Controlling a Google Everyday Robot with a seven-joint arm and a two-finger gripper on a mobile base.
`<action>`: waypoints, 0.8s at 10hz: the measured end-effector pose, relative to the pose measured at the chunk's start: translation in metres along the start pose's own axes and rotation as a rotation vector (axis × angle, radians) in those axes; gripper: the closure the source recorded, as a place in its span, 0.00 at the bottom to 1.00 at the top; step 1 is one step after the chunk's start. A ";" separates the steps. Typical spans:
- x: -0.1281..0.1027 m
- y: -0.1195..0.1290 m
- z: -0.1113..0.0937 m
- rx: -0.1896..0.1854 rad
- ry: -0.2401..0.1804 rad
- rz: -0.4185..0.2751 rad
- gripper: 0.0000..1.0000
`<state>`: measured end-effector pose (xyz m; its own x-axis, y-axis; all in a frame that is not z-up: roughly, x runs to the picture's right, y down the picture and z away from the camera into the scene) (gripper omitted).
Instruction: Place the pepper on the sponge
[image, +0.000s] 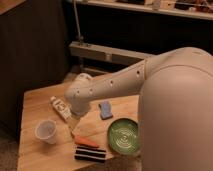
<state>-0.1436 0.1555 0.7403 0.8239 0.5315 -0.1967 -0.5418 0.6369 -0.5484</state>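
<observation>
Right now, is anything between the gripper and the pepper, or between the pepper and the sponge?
Nothing visible. The gripper hangs right by one end of the pepper, and only bare table lies between the pepper and the sponge. The green bowl sits off that line.

You cannot see the right part of the table: the robot's body covers it. The tool hangs just above the pepper's left end, its upper part merged with the arm. The bottle label is unreadable.
</observation>
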 end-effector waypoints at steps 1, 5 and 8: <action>0.005 0.011 0.010 -0.014 -0.003 -0.019 0.20; 0.004 0.046 0.047 -0.086 -0.031 -0.110 0.20; -0.002 0.061 0.064 -0.103 -0.036 -0.141 0.20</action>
<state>-0.1888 0.2287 0.7591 0.8832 0.4614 -0.0840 -0.3998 0.6471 -0.6492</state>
